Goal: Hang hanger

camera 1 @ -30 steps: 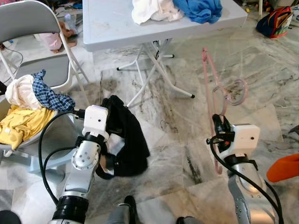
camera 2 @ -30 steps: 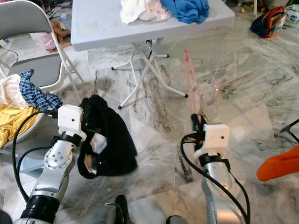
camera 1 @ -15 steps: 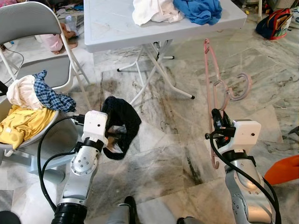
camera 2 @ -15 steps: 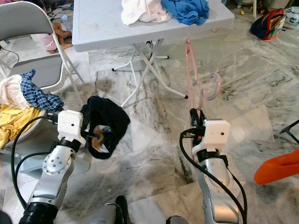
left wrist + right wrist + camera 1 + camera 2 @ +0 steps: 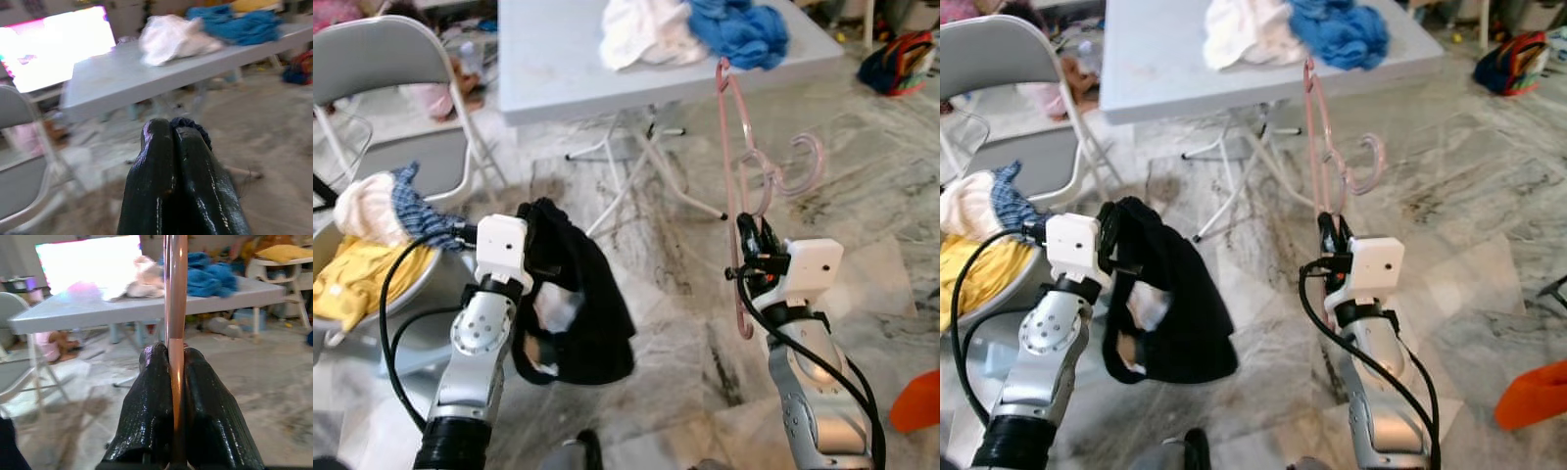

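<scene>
A pink plastic hanger [image 5: 736, 166] stands upright in the air, its hook [image 5: 800, 168] curling to the right. My right gripper [image 5: 750, 238] is shut on its lower bar; the bar runs between the fingers [image 5: 149, 396] in the right wrist view. My left gripper [image 5: 530, 240] is shut on a black garment [image 5: 578, 313] that hangs down from it above the floor. In the left wrist view the two fingers [image 5: 161, 166] are pressed together with dark cloth [image 5: 190, 128] at their tips.
A grey folding table [image 5: 558, 59] stands ahead with white cloth [image 5: 641, 29] and blue cloth [image 5: 744, 29] on it. A grey folding chair [image 5: 382, 69] and a basket of clothes [image 5: 362, 264] are at the left. Marble floor lies below; a bag [image 5: 899, 59] sits far right.
Both arms have risen: the hanger now reaches up to the table edge, and the black garment, bunched half a second ago, hangs long again. The camera has shifted slightly.
</scene>
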Controlling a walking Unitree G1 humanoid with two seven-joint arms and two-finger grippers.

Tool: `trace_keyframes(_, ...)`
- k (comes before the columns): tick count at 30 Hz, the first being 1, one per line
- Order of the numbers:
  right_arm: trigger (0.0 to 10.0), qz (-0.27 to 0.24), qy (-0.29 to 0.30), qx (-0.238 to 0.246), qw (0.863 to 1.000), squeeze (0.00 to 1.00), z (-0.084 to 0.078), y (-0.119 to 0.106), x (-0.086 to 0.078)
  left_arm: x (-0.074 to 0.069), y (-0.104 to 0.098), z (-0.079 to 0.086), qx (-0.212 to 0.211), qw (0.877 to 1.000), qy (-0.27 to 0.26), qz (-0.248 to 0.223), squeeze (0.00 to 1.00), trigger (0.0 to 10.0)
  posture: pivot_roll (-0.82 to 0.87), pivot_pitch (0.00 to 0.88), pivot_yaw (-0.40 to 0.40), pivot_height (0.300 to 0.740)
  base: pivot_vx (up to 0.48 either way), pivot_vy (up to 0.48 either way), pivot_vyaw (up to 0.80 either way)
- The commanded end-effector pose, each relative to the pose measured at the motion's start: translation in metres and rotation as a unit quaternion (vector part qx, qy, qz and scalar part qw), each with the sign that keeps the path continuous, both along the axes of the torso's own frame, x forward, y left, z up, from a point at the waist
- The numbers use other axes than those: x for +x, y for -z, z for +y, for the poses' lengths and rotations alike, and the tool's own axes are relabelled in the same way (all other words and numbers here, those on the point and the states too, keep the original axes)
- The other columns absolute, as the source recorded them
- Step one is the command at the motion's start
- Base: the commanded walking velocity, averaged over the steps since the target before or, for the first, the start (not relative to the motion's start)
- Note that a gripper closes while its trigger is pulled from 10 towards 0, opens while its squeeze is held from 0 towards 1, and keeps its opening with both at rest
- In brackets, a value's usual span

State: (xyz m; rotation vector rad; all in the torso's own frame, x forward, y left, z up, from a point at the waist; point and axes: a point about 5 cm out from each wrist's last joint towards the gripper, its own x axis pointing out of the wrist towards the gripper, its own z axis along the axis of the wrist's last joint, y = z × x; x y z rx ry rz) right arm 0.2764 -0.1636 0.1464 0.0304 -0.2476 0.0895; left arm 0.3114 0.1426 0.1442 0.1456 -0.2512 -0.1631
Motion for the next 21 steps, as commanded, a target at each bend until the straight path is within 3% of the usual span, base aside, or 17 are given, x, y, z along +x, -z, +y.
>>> trace_keyframes(1,10.0,-0.013,-0.006,0.009,1.000,0.00,0.004,-0.005,0.000,0.002,-0.015,0.009,0.006,0.999,-0.011,-0.030,0.00,10.0,0.03,0.165,0.063,0.740,0.450,0.000,0.00)
trace_keyframes(9,10.0,-0.036,-0.022,-0.003,0.999,0.00,0.009,-0.015,0.002,0.005,-0.028,0.004,0.010,0.998,-0.003,-0.054,0.00,10.0,0.04,0.163,0.062,0.740,0.449,0.000,0.00)
trace_keyframes(21,10.0,-0.037,-0.029,0.007,0.999,0.00,0.012,-0.019,0.002,0.011,-0.040,0.009,0.002,0.998,-0.015,-0.065,0.00,10.0,0.02,0.185,0.059,0.740,0.453,0.000,0.48)
